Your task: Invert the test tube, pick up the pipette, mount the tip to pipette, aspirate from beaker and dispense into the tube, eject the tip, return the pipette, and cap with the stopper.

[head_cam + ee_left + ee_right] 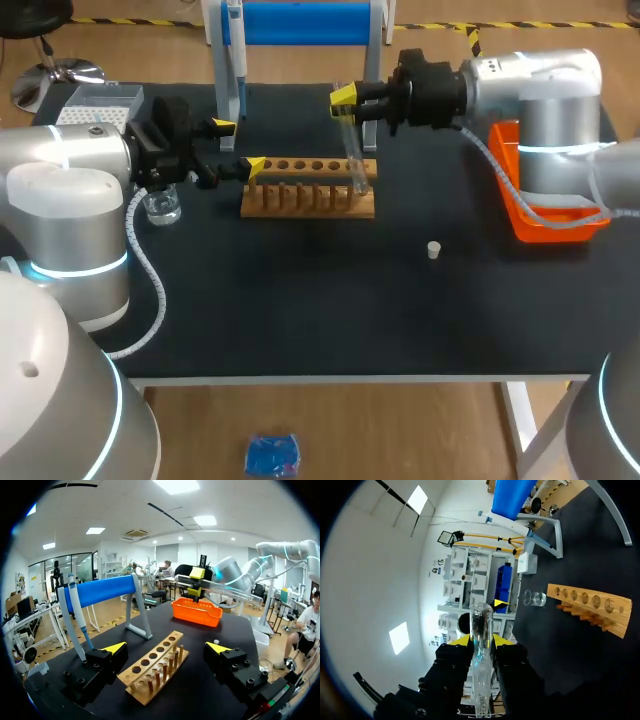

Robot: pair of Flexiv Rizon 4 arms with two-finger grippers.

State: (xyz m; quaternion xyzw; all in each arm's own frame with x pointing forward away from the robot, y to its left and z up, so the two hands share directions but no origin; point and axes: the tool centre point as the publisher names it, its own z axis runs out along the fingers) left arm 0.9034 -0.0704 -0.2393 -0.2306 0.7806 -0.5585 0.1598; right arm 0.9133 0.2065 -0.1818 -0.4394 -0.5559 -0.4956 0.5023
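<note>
Black table (300, 310). My right jaws pinch the clear glass test tube (353, 150), tilted above the wooden rack (308, 195); left jaws spread at its end. Inverting, I judge; white pipette (76, 615) and small white stopper (434, 250) untouched.

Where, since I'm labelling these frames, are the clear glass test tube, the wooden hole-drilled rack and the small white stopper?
clear glass test tube (352, 155), head view, middle of its length.
wooden hole-drilled rack (308, 211), head view, base's front edge.
small white stopper (434, 250), head view, its top.
</note>
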